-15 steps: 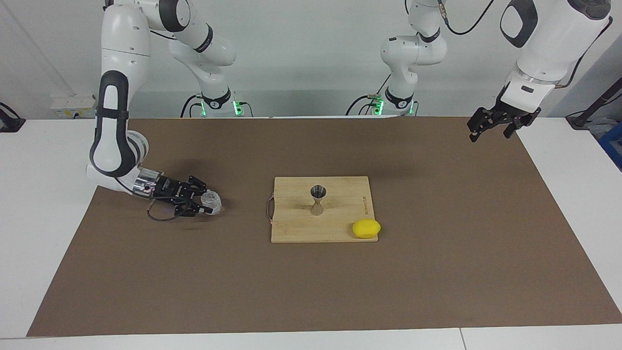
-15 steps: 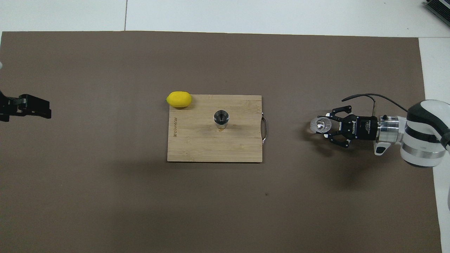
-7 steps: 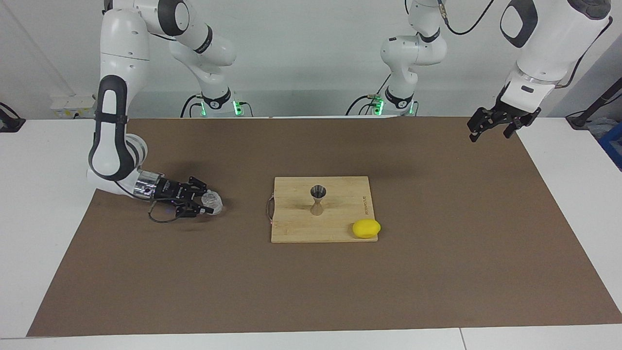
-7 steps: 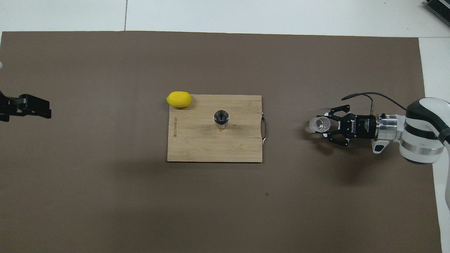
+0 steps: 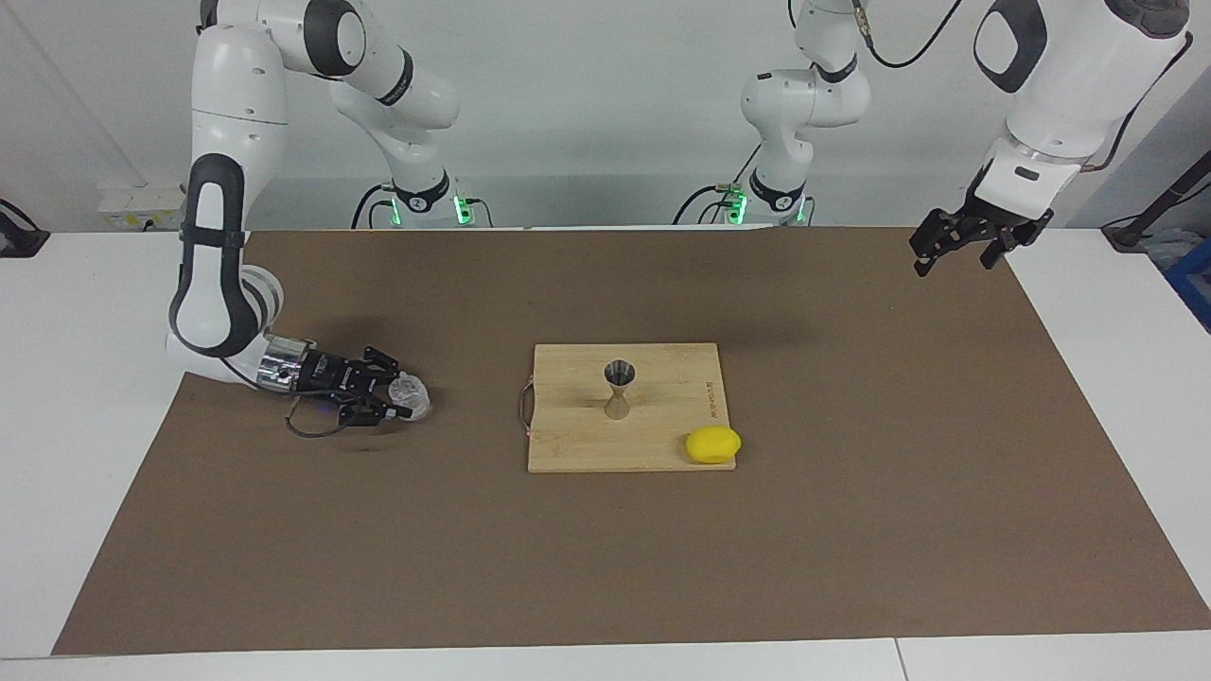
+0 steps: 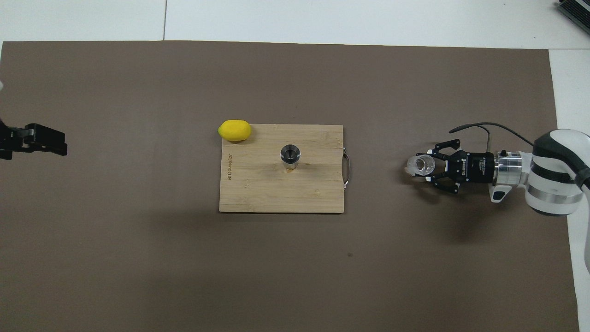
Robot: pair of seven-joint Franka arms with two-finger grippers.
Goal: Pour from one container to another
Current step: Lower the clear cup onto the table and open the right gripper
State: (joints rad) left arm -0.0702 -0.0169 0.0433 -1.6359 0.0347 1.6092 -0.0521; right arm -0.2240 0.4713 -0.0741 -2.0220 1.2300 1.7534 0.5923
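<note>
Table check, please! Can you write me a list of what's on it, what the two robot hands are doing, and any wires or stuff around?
Surface: brown mat over a white table.
Job's things: clear cup in the right gripper, toward the right arm's end of the table; steel jigger upright on the wooden board.
Clutter: lemon at the board's corner, farther from the robots than the jigger.
Grippers: right gripper low over the mat, shut on the clear cup; left gripper open, waiting in the air over the mat's edge at the left arm's end.
Cables: black cable looping by the right wrist; more cables at the arm bases.
Surroundings: white wall; wall socket.
</note>
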